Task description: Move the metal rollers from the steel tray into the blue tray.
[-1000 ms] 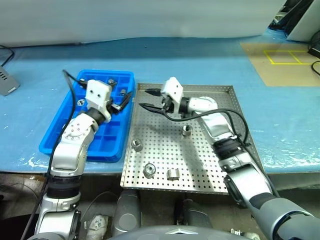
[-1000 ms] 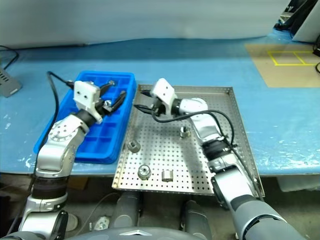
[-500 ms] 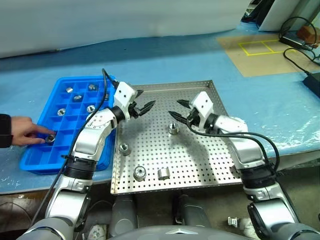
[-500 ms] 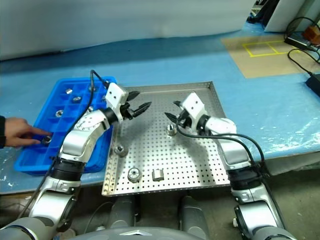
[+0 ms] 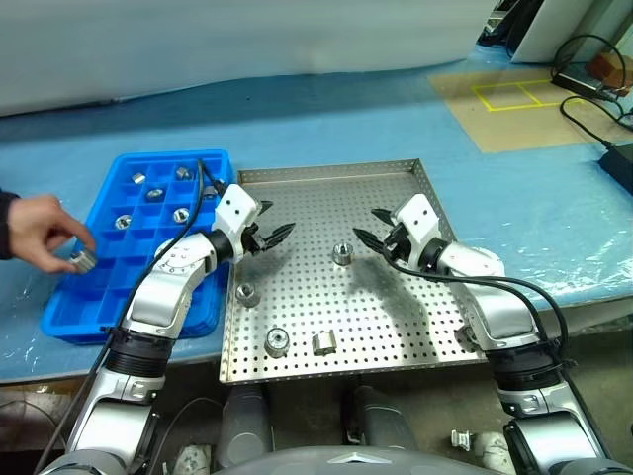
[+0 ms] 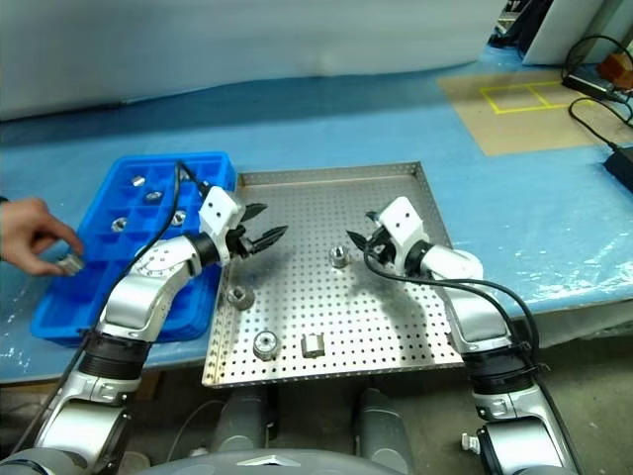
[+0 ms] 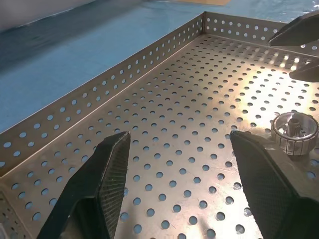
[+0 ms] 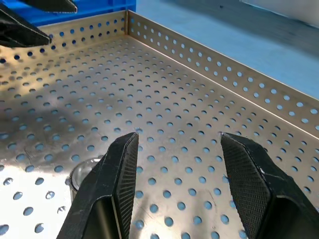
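Since a second ago: right gripper pulled back from the far left corner of the steel tray to its middle right; left gripper swung off the blue tray over the steel tray's left edge. Both with fingers spread, empty, facing one metal roller between them. Three more rollers near the front rim. Further out, several rollers in the blue tray's far compartments; a person's hand holding another roller above its left edge.

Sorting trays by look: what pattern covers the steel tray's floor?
Rows of small round holes across the steel tray, clearest in the left wrist view.
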Controlling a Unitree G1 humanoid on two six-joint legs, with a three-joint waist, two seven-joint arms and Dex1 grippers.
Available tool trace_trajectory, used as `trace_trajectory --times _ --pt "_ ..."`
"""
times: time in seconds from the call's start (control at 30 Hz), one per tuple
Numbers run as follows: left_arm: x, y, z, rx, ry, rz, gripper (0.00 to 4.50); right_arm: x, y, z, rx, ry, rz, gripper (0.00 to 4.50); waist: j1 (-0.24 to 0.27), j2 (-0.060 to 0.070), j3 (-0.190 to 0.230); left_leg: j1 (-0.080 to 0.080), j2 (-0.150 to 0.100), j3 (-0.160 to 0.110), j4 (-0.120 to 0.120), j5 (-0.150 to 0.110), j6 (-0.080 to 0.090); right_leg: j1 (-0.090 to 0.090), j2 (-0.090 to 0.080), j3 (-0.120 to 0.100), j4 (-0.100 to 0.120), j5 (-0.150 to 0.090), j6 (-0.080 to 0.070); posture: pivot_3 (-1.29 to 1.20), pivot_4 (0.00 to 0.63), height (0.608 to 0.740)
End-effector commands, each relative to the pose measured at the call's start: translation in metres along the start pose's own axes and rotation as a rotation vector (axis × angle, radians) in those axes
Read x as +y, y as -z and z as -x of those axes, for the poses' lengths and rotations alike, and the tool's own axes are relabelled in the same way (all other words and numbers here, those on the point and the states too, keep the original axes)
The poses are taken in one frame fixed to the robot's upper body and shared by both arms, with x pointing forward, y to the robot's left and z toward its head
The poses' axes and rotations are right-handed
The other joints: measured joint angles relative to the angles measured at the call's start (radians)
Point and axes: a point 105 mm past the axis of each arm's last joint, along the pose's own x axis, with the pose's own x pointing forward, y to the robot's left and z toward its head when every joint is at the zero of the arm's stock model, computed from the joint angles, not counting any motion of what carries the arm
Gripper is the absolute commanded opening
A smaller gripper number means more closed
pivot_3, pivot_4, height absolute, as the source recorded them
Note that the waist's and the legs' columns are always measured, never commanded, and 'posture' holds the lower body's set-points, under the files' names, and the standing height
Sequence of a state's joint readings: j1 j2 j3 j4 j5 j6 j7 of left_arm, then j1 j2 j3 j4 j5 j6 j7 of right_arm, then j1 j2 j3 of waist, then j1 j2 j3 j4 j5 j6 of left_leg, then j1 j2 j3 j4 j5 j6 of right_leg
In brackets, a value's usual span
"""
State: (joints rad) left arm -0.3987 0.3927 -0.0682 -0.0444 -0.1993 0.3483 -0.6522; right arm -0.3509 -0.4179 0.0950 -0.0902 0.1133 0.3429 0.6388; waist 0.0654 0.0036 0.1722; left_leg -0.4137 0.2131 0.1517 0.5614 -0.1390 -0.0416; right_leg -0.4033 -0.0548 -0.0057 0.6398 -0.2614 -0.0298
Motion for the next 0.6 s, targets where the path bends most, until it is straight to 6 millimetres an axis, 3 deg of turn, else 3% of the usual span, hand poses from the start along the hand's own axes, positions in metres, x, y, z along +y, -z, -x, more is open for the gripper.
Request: trace_trajectory --times 0.03,0.6 --pt "0.0051 -0.0145 0.0044 -0.046 -0.028 -0.025 3.36 -0.0056 -0.0171 -0.0034 -0.067 0.018 0.034 2.71 0.001 0.0 0.0 0.0 0.0 0.0 0.0 0.0 0.0 0.0 0.0 0.0 0.0 0.0 0.0 -0.07 0.15 0.74" --pt "0.0033 -0.017 0.0066 -0.027 -0.045 -0.041 3.36 -0.0075 -0.0226 -0.0088 -0.083 0.022 0.055 2.71 0.003 0.0 0.0 0.0 0.0 0.0 0.0 0.0 0.0 0.0 0.0 0.0 0.0 0.001 0.001 -0.06 0.15 0.74"
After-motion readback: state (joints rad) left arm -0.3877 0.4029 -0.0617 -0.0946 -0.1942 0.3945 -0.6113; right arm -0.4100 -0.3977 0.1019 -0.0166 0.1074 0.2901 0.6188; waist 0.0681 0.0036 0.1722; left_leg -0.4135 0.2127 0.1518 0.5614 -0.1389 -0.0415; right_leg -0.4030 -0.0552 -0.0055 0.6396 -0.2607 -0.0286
